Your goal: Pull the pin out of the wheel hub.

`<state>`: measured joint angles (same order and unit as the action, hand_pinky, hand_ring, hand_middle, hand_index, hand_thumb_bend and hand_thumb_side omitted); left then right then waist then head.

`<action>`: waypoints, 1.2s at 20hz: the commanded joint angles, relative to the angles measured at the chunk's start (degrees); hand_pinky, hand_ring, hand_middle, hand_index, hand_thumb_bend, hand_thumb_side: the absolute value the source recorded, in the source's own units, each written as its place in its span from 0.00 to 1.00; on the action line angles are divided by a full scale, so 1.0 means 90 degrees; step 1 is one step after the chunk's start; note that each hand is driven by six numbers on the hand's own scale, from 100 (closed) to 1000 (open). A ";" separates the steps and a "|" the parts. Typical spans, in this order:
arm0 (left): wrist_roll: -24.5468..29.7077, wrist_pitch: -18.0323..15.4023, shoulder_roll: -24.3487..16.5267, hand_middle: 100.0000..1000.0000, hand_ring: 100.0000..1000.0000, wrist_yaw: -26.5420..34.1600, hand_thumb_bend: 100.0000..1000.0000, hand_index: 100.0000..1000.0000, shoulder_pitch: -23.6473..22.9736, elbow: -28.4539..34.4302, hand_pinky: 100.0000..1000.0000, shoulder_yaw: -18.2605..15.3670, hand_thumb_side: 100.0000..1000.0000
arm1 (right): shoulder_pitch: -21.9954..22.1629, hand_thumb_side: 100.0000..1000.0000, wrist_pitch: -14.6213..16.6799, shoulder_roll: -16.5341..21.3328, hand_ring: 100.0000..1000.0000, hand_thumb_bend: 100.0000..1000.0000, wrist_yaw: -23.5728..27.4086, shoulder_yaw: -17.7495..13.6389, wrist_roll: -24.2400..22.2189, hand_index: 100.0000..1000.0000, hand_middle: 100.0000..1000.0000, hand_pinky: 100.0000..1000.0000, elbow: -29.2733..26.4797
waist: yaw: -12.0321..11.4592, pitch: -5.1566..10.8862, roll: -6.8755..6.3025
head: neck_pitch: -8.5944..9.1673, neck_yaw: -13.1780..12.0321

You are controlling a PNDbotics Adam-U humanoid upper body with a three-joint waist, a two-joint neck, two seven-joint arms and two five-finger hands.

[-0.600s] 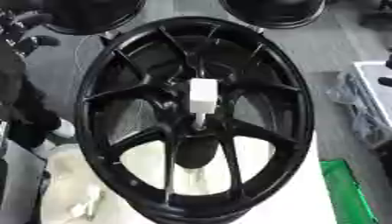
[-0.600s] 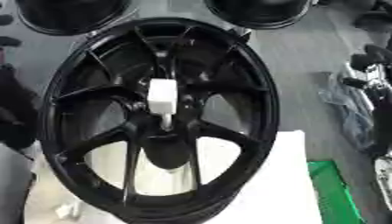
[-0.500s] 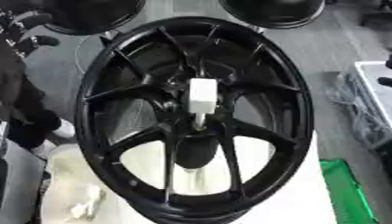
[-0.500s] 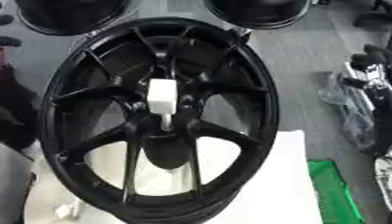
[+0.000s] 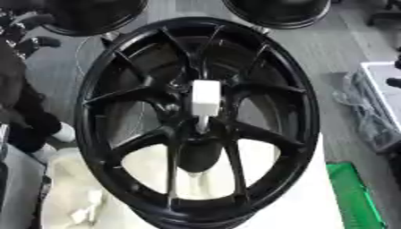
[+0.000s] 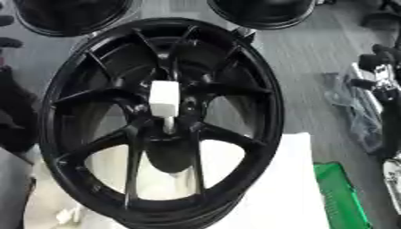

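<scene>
A large black wheel hub (image 5: 117, 71) with several spokes leans on the white table (image 5: 313, 205), its face toward me. A white pin (image 5: 205, 102) with a blocky head sticks out of a bolt hole below the centre bore, its thin stem running down into the hole. My left hand (image 5: 23, 38) shows at the upper left edge, far from the pin, fingers relaxed and holding nothing. My right hand (image 6: 380, 67) hangs at the right edge in the right eye view, also apart from the wheel, with nothing in it.
Two more black wheels (image 5: 86, 18) (image 5: 278, 11) stand on the grey floor behind. A green crate (image 5: 356, 192) sits at the lower right, and clear plastic wrap (image 5: 368, 116) lies beside a white tray at the right.
</scene>
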<state>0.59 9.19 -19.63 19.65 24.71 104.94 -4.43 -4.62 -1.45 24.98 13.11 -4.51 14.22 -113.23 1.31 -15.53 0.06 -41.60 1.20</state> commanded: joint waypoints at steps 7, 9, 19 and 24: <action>-0.0008 -0.0062 -0.0214 0.71 0.75 0.0092 0.01 0.74 -0.0011 0.0336 0.56 -0.0049 0.78 | -0.0213 0.60 -0.0040 0.0266 0.82 0.00 0.0070 -0.0007 0.0010 0.81 0.70 0.69 -0.0151 | 0.0070 -0.0025 -0.0031 | 0.0180 -0.0081; -0.0017 -0.0069 -0.0229 0.71 0.75 0.0086 0.01 0.74 -0.0053 0.0375 0.56 -0.0056 0.78 | -0.0223 0.59 -0.0013 0.0360 0.83 0.00 0.0122 -0.0021 0.0033 0.81 0.70 0.69 -0.0151 | 0.0102 -0.0027 -0.0034 | 0.0175 -0.0093; -0.0105 -0.0253 -0.0529 0.71 0.75 -0.0012 0.00 0.74 -0.0450 0.0641 0.56 -0.0101 0.75 | -0.0162 0.55 0.0258 0.1147 0.85 0.00 0.0460 -0.0002 -0.0050 0.83 0.73 0.71 -0.0151 | 0.0285 0.0236 -0.0048 | -0.0154 -0.0123; -0.0121 -0.0309 -0.0577 0.71 0.75 -0.0017 0.00 0.74 -0.0743 0.0672 0.56 -0.0120 0.74 | -0.0173 0.55 0.0330 0.1458 0.86 0.00 0.0596 0.0113 -0.0267 0.83 0.73 0.71 -0.0151 | 0.0302 0.0447 -0.0093 | -0.0276 -0.0212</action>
<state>-0.42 6.74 -23.19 19.63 17.69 109.80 -4.85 -5.97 1.31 35.73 17.97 -3.37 12.34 -113.25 3.94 -12.33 -0.86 -43.74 -0.45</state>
